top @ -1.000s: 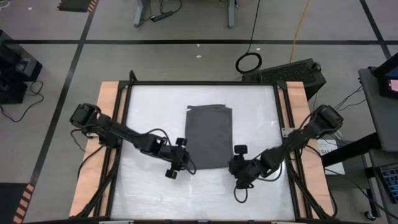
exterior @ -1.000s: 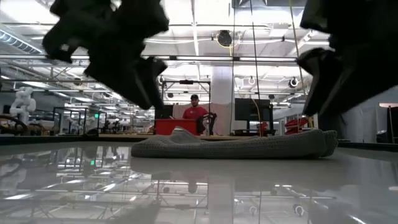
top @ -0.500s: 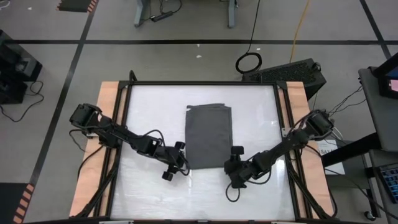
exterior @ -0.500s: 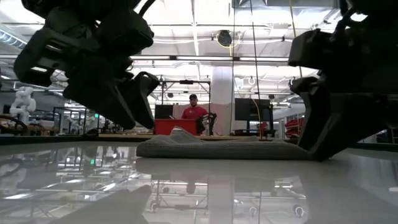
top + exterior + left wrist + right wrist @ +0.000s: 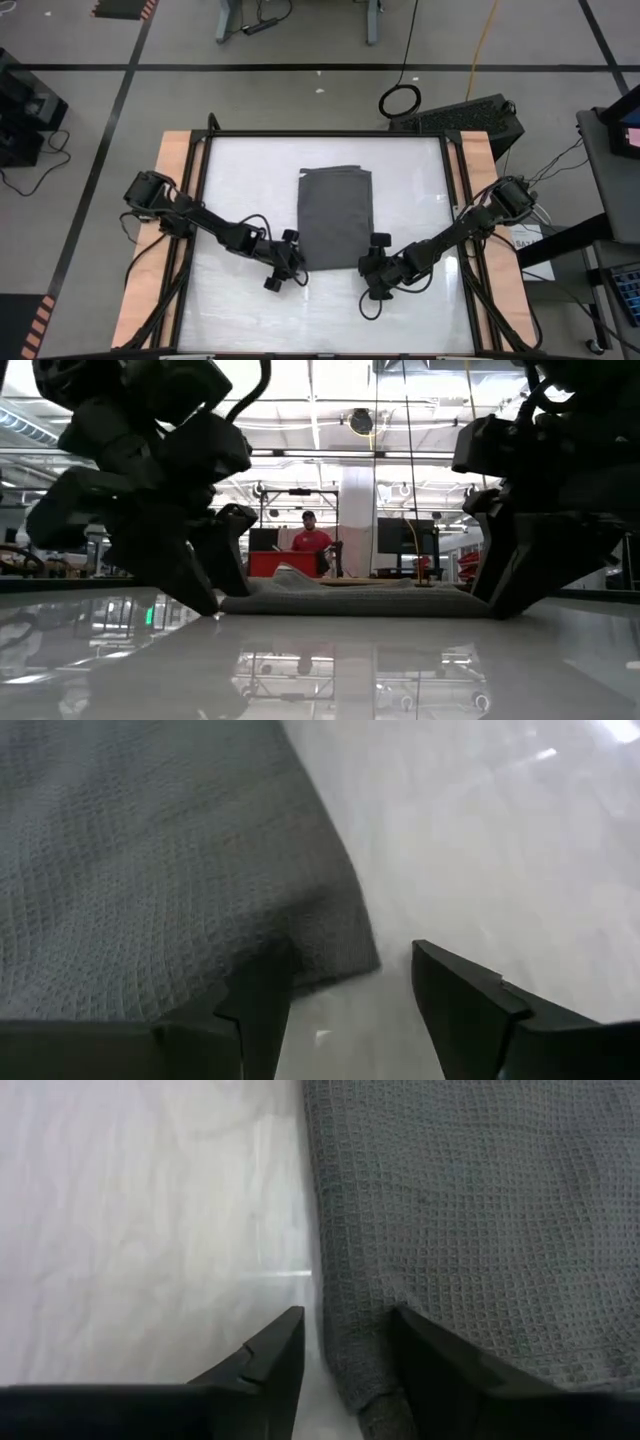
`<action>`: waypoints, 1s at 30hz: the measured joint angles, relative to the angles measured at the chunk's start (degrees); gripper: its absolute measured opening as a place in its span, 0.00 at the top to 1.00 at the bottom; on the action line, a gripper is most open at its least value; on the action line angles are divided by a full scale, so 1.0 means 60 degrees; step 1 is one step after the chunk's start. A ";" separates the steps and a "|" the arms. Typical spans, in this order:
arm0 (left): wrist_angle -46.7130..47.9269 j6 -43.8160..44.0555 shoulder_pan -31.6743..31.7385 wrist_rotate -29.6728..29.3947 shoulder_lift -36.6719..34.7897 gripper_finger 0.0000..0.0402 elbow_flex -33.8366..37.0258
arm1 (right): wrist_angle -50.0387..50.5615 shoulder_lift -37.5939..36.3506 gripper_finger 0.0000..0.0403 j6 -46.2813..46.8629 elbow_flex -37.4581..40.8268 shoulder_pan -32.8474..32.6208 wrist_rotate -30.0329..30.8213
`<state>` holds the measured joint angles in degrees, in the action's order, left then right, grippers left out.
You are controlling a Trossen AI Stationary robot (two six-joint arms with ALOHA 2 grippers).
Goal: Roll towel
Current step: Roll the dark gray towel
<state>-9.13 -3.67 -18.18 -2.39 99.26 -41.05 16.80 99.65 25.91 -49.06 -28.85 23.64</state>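
Towel (image 5: pixel 337 218) lay flat at table (image 5: pixel 240 160) centre. Left gripper (image 5: pixel 345 1005) at its 7 o'clock corner, right gripper (image 5: pixel 345 1355) at 5 o'clock; both open, holding nothing. Risk: fingers might skid over the cloth and bunch it, uneven roll.

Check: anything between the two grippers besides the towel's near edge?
No. High view shows only the towel edge between left gripper and right gripper; the white table around them is bare.
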 joint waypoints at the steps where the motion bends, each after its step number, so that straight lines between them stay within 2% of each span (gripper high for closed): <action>1: -0.0114 0.0145 -0.0004 -0.0084 0.0089 0.48 -0.0004 | -0.0004 0.0001 0.65 0.0013 0.0000 0.0001 -0.0006; 5: -0.0301 0.1058 0.0008 -0.0324 0.0296 0.50 -0.0030 | -0.0056 0.0001 0.73 0.0112 0.0000 0.0012 -0.0248; 7: -0.0312 0.1394 0.0050 -0.0332 0.0378 0.55 -0.0037 | -0.0062 0.0001 0.79 0.0289 0.0000 0.0019 -0.0401; 10: -0.0317 0.1543 0.0071 -0.0409 0.0407 0.70 -0.0048 | -0.0123 0.0001 0.89 0.0511 0.0000 0.0040 -0.0648; 13: -0.0323 0.1538 0.0083 -0.0454 0.0420 0.91 -0.0048 | -0.0305 0.0001 0.98 0.0648 0.0004 0.0085 -0.1076; 14: -0.0327 0.1530 0.0090 -0.0425 0.0420 0.95 -0.0043 | -0.0364 -0.0003 0.98 0.0729 0.0011 0.0085 -0.1198; 16: -0.0415 0.1588 0.0100 -0.0254 0.0423 0.97 -0.0030 | -0.0411 -0.0046 0.98 0.1063 0.0016 0.0095 -0.1440; 20: -0.0541 0.2205 0.0157 0.0822 0.0316 0.98 -0.0012 | -0.0441 -0.0312 0.99 0.1368 0.0023 0.0112 -0.2643; 23: -0.0684 0.2949 0.0325 0.2338 0.0167 0.99 0.0003 | -0.0494 -0.0664 0.99 0.1547 0.0026 0.0215 -0.3656; 27: -0.1079 0.4591 0.0721 0.4287 0.0015 0.99 0.0003 | -0.0416 -0.1129 1.00 0.1858 0.0022 0.0443 -0.4790; 30: -0.1336 0.5929 0.0983 0.5168 0.0015 0.99 0.0003 | -0.0438 -0.1450 1.00 0.2015 0.0022 0.0663 -0.5586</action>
<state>-17.15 31.90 -12.28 28.61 99.35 -41.04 14.17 90.95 38.00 -48.93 -24.87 -9.88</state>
